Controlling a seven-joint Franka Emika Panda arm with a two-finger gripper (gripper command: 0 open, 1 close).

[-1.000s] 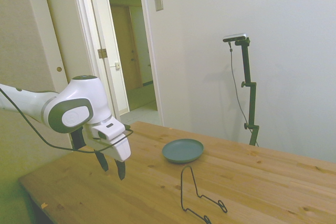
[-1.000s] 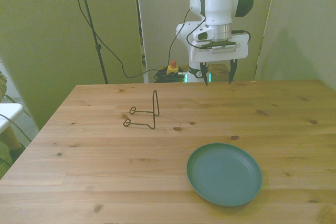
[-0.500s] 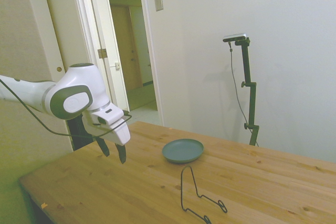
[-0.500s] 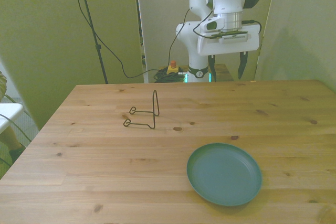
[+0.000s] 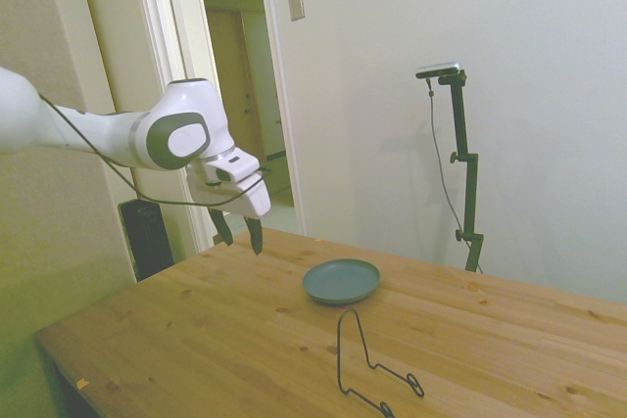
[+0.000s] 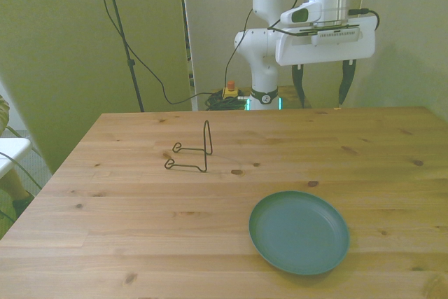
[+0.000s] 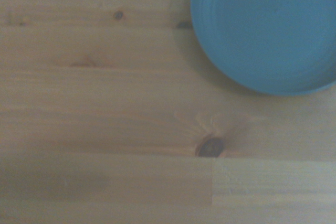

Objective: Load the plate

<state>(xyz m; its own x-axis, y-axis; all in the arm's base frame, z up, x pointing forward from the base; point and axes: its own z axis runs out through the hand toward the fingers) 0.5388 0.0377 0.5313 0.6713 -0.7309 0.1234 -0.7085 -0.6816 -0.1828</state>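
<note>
Plate (image 6: 299,232): round, shallow, matte teal, lying flat and right way up on the tabletop (image 6: 140,229), rim raised slightly all round. It holds nothing; its inner surface is bare. Being circular, it has no long axis and points no particular way. In the front view it sits well in from the table's near edge, toward the front view's right, well apart from every corner. The wrist view shows part of the same plate (image 7: 265,30) against bare wood grain with a dark knot (image 7: 211,147) nearby.

Wire stand (image 6: 192,150): thin black wire, standing on the tabletop with one tall upright loop and low curled feet. It is empty and stands well apart from the plate, nearer the table's middle and toward the front view's left.

Gripper (image 6: 322,83): suspended in the air above the table's far edge, fingers pointing downward, spread apart and grasping nothing. In the side view the gripper (image 5: 238,232) hangs clear of the wood, apart from the plate (image 5: 341,281).
</note>
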